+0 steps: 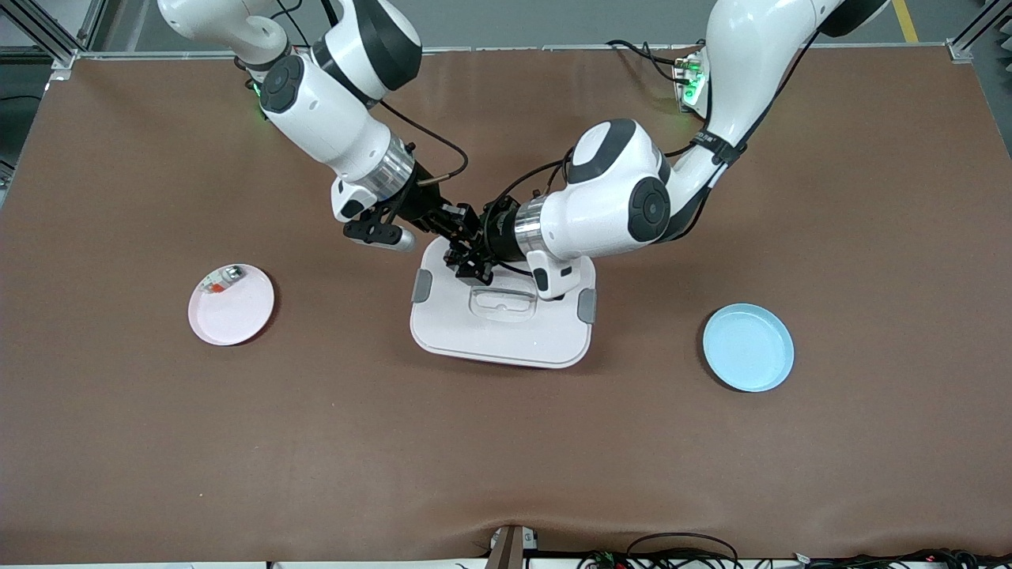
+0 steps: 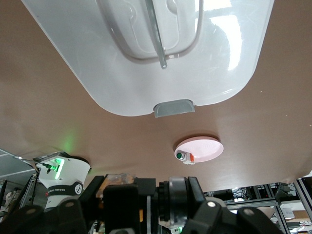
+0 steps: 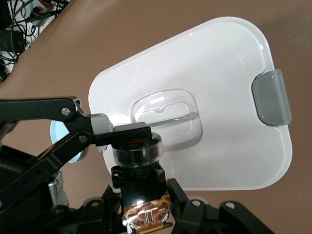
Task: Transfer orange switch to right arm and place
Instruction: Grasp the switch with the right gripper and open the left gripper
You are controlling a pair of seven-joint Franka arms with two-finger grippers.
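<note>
The orange switch (image 1: 466,251) is up in the air over the white lid, between the two grippers that meet there. In the right wrist view it shows as a black stub with a grey ring (image 3: 139,155) and a coppery end. My right gripper (image 1: 457,237) (image 3: 142,197), reaching from the right arm's end of the table, is shut on the switch's black body. My left gripper (image 1: 477,265) (image 3: 114,130) sits at the switch's ringed head. The left wrist view shows the switch (image 2: 178,197) close in front of the left gripper (image 2: 161,209).
A white lidded box (image 1: 443,332) with grey clips lies under both grippers. A pink plate (image 1: 237,316) (image 2: 207,146) holding a small silver-and-clear part with a red bit (image 1: 221,280) lies toward the right arm's end. A blue plate (image 1: 747,348) lies toward the left arm's end.
</note>
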